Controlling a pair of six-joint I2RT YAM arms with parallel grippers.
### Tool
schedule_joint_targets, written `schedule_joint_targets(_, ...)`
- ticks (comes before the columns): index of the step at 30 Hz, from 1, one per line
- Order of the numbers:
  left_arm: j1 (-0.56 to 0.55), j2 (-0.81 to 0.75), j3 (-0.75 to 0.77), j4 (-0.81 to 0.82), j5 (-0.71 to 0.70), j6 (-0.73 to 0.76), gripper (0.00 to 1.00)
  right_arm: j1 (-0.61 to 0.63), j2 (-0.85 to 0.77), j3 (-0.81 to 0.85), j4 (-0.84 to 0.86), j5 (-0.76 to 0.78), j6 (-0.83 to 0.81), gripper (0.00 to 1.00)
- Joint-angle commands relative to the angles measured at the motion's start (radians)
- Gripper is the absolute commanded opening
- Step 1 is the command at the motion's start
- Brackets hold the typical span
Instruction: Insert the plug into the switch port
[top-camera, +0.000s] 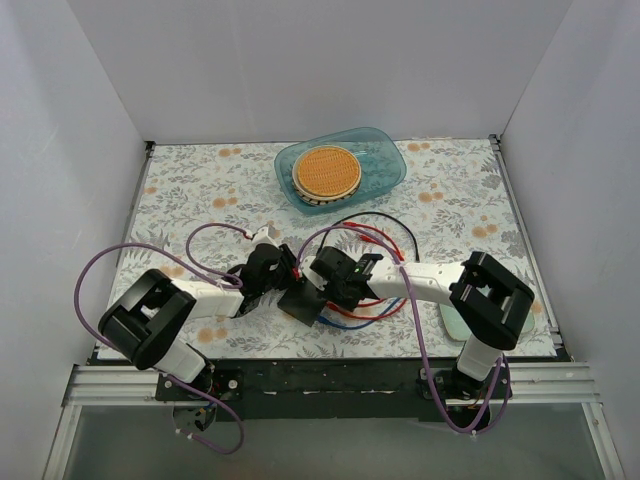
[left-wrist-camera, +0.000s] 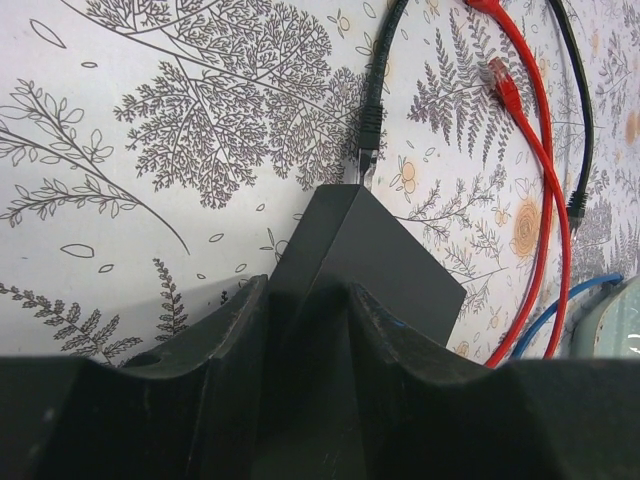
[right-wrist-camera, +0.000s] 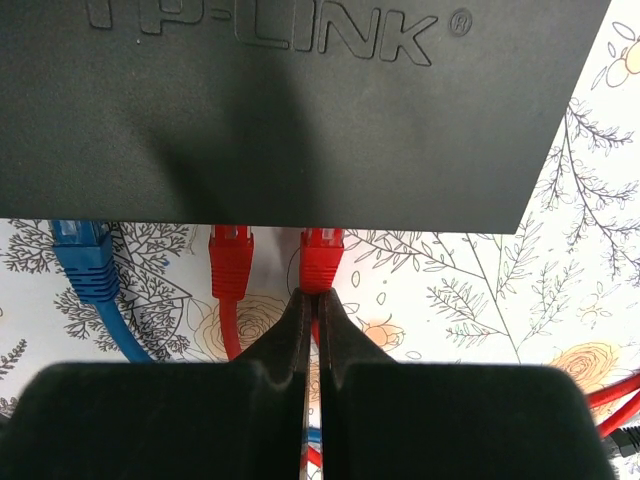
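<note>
Switch (right-wrist-camera: 290, 110) sits clamped in left gripper (left-wrist-camera: 303, 292), right gripper (right-wrist-camera: 310, 300) pinching red plug (right-wrist-camera: 322, 258) at its edge.

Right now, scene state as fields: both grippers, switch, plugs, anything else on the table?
left gripper: shut on switch
right gripper: shut on red plug, at its rear end
red plug: at the switch's port edge; seating not visible
neighbours: second red plug, blue plug along same edge
black plug: loose on table, beside a switch corner
elsewhere: blue tub holding round tan disc; pale green pad at near right edge
</note>
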Motion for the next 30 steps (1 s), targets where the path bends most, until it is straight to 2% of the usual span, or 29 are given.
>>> schedule_joint_targets(1,-0.202,0.046,-0.001,-0.100,0.558,-0.119,0.25,0.016,-0.002,0.162,0.917,-0.101,0.010,0.01)
schedule_joint_targets(8,-0.200,0.029,-0.024,-0.126,0.512,-0.112,0.29,0.016,-0.038,0.127,0.868,-0.129,0.007,0.01)
schedule_joint_targets(15,-0.164,-0.018,-0.017,-0.212,0.421,-0.086,0.39,0.016,-0.066,0.097,0.757,-0.143,0.019,0.01)
schedule_joint_targets(20,-0.072,-0.083,-0.045,-0.253,0.389,-0.069,0.49,0.016,-0.094,0.053,0.719,-0.146,0.031,0.01)
schedule_joint_targets(26,0.033,-0.161,-0.045,-0.319,0.360,-0.026,0.55,0.016,-0.095,0.053,0.627,-0.152,0.036,0.01)
schedule_joint_targets(30,0.066,-0.176,-0.022,-0.363,0.331,-0.007,0.67,0.017,-0.089,0.065,0.563,-0.150,0.039,0.01)
